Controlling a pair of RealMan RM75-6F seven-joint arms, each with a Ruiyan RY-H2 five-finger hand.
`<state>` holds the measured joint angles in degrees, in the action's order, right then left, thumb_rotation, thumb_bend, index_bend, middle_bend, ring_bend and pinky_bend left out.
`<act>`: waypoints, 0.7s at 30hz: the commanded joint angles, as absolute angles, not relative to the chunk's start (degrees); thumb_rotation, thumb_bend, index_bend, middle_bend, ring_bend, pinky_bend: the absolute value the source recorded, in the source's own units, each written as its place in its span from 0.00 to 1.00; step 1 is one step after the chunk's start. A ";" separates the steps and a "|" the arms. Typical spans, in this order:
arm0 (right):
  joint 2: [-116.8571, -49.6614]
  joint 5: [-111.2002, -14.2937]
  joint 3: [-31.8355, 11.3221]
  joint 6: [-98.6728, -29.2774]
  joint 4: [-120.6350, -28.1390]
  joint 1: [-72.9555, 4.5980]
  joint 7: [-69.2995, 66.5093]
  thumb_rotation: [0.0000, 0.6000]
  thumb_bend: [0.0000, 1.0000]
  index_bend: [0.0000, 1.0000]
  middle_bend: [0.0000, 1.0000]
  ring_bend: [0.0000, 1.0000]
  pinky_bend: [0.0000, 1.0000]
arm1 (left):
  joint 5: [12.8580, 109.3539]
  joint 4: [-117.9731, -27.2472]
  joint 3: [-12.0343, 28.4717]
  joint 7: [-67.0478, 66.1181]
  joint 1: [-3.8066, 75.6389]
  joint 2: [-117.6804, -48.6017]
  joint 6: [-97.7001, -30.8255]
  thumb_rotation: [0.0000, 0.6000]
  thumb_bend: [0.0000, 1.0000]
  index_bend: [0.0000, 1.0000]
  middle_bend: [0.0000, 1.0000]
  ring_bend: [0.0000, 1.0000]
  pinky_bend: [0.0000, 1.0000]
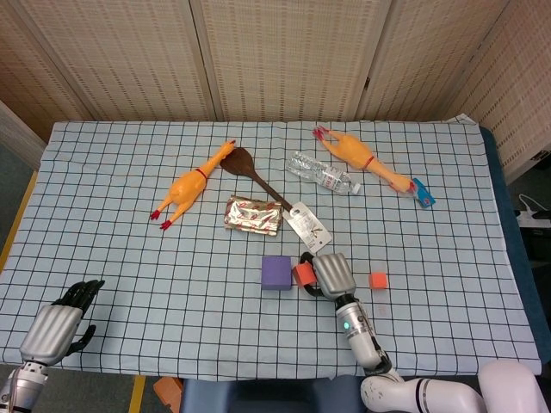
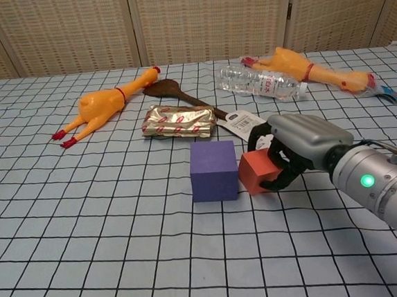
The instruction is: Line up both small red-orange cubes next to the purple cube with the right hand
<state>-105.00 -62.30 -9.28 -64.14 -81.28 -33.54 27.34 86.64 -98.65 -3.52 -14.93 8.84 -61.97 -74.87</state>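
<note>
The purple cube (image 1: 276, 271) (image 2: 213, 170) sits on the checked cloth near the table's front middle. My right hand (image 1: 333, 274) (image 2: 297, 142) grips a small red-orange cube (image 1: 302, 274) (image 2: 256, 172) that stands right beside the purple cube's right face, touching or nearly touching it. A second small red-orange cube (image 1: 378, 280) lies alone further right, seen only in the head view. My left hand (image 1: 58, 320) hangs at the table's front left corner with its fingers mostly open and nothing in it.
Behind the cubes lie a foil packet (image 2: 179, 121), a white tag (image 2: 241, 122), a brown wooden spatula (image 2: 174, 93), a plastic bottle (image 2: 260, 82) and two rubber chickens (image 2: 103, 105) (image 2: 315, 70). A small blue item (image 1: 423, 191) lies at the far right.
</note>
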 commanded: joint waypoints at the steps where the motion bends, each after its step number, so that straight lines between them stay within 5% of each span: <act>1: -104.02 -62.48 -9.10 -63.93 -82.27 -33.38 27.61 1.00 0.13 0.27 0.84 0.87 0.85 | 86.54 -98.68 -3.52 -15.01 8.85 -61.97 -74.81 1.00 0.42 0.04 0.09 0.09 0.43; 14: -97.92 -61.56 -8.32 -63.22 -87.56 -32.24 28.69 1.00 0.13 0.04 0.84 0.87 0.85 | 86.42 -98.82 -3.60 -15.35 8.97 -62.03 -74.53 1.00 0.43 0.04 0.09 0.09 0.44; 21: -89.88 -61.64 -6.29 -65.15 -95.97 -29.65 29.70 1.00 0.18 0.30 0.87 0.89 0.86 | 86.40 -99.01 -3.61 -15.37 8.87 -61.96 -74.75 1.00 0.43 0.04 0.09 0.09 0.44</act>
<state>-92.38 -61.75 -7.31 -64.43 -93.49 -30.72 28.88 86.40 -99.00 -3.61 -15.36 8.87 -61.96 -74.75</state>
